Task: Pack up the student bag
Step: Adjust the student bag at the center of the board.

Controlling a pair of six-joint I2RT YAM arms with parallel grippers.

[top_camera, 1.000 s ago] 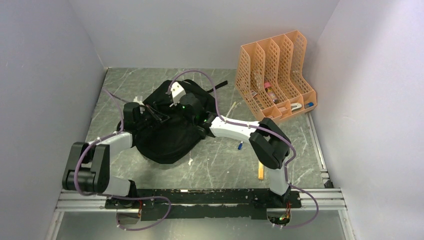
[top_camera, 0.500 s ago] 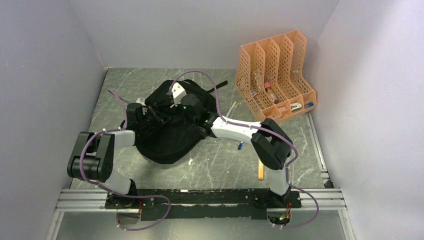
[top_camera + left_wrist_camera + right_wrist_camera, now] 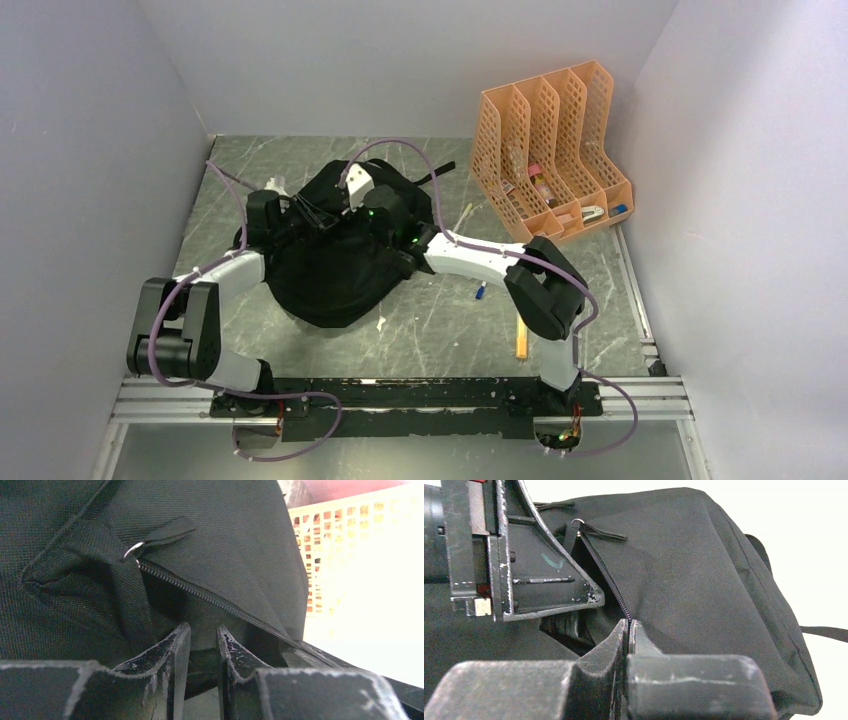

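Observation:
The student bag (image 3: 335, 265) is a floppy black backpack lying in the middle of the table. Its zipper (image 3: 200, 594) stands partly open, with a metal ring pull (image 3: 132, 550) at the end. My left gripper (image 3: 308, 215) is at the bag's back left; its jaws (image 3: 202, 635) stand narrowly apart with a fold of black fabric between them. My right gripper (image 3: 378, 212) is over the bag's back right. Its jaws (image 3: 628, 625) are pressed together on the zipper edge (image 3: 611, 585). The left gripper's finger (image 3: 549, 580) sits beside the dark opening.
An orange mesh file organiser (image 3: 550, 150) with several small items stands at the back right and shows in the left wrist view (image 3: 345, 540). A small blue item (image 3: 481, 292) and a wooden stick (image 3: 521, 340) lie on the table right of the bag. Grey walls enclose three sides.
My left gripper has moved toward the back of the table and slightly left, taking the bag's edge with it. The right gripper has stayed almost still on the zipper edge.

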